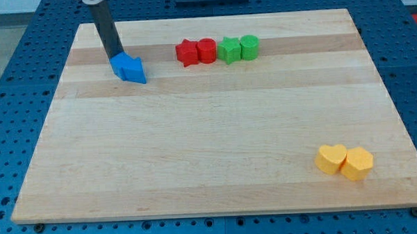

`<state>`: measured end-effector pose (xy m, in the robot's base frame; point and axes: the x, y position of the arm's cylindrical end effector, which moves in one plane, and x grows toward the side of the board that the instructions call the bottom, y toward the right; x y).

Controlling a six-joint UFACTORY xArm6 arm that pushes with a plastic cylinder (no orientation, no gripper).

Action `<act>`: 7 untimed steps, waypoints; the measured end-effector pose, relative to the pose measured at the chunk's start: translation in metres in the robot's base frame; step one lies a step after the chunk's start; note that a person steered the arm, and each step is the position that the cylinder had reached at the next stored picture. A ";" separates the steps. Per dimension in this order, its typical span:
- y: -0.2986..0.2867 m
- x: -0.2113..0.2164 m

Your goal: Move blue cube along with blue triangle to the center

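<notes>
The blue cube (121, 65) and the blue triangle (135, 71) lie touching each other near the view's top left of the wooden board (210, 152). The cube is on the left, the triangle on its right and slightly lower. My dark rod comes down from the view's top left, and my tip (113, 56) rests at the cube's upper left edge, touching it or nearly so.
A red star-like block (187, 52) and a red cylinder (206, 50) sit in a row with a green star-like block (228, 49) and a green cylinder (250, 46) at the top middle. A yellow heart (331, 158) and a yellow hexagon (357, 163) lie at the bottom right.
</notes>
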<state>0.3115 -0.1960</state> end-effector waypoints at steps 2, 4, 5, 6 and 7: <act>0.002 0.021; 0.007 0.050; 0.028 0.058; 0.057 0.072; 0.091 0.086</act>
